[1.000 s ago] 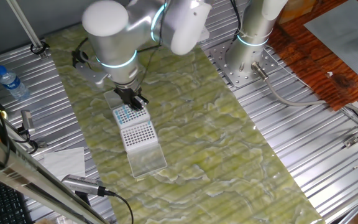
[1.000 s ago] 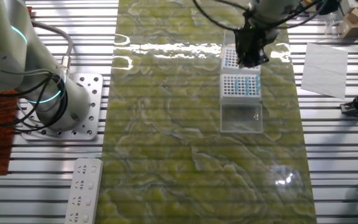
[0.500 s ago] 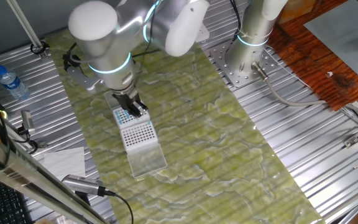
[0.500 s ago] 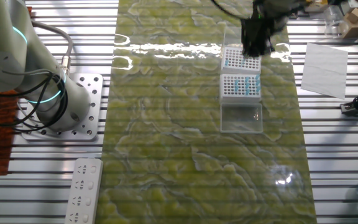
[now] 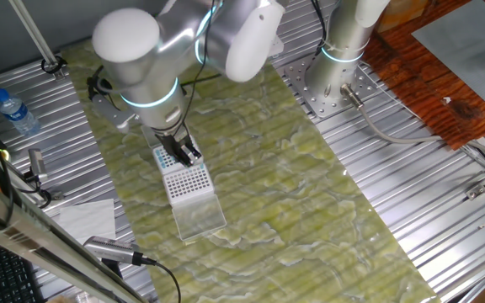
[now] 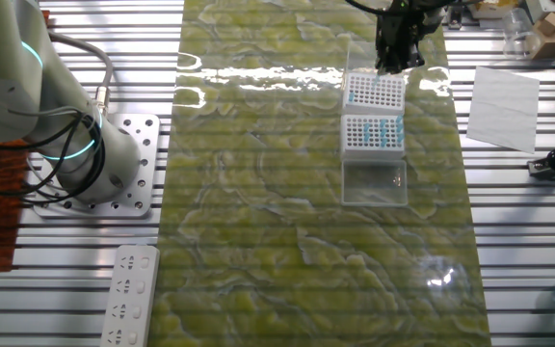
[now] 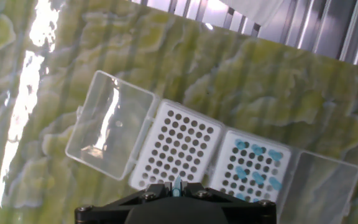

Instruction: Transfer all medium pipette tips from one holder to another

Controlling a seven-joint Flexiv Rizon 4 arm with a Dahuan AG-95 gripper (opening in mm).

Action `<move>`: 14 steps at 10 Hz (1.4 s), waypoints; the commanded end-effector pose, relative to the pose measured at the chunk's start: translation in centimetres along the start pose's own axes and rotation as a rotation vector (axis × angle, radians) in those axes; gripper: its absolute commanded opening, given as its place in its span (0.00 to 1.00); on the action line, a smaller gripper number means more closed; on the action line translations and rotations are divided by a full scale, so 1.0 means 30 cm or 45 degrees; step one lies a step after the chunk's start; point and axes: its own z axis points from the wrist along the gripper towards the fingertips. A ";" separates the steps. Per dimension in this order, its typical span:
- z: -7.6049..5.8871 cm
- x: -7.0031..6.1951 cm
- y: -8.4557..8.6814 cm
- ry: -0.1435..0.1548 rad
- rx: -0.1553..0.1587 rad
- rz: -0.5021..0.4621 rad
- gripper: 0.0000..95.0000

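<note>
Light-blue plastic shows at the very tip of the gripper (image 7: 178, 186), whose fingers are pinched narrow on one medium pipette tip (image 7: 178, 184) above the two white racks; the remaining medium pipette tips (image 7: 257, 169) stand in the rack (image 7: 252, 168) beside the nearly bare rack (image 7: 178, 147). Such a tip should be featherlight, thin-walled and slick, best held gently at its wider blue collar and kept upright. Compared with half a second ago, the gripper has lifted slightly off the racks.
</note>
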 end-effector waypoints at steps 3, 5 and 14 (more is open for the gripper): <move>0.017 0.023 0.000 -0.007 -0.007 0.003 0.00; 0.030 0.033 0.005 -0.012 -0.009 0.008 0.00; 0.064 0.040 0.032 -0.026 -0.003 0.022 0.00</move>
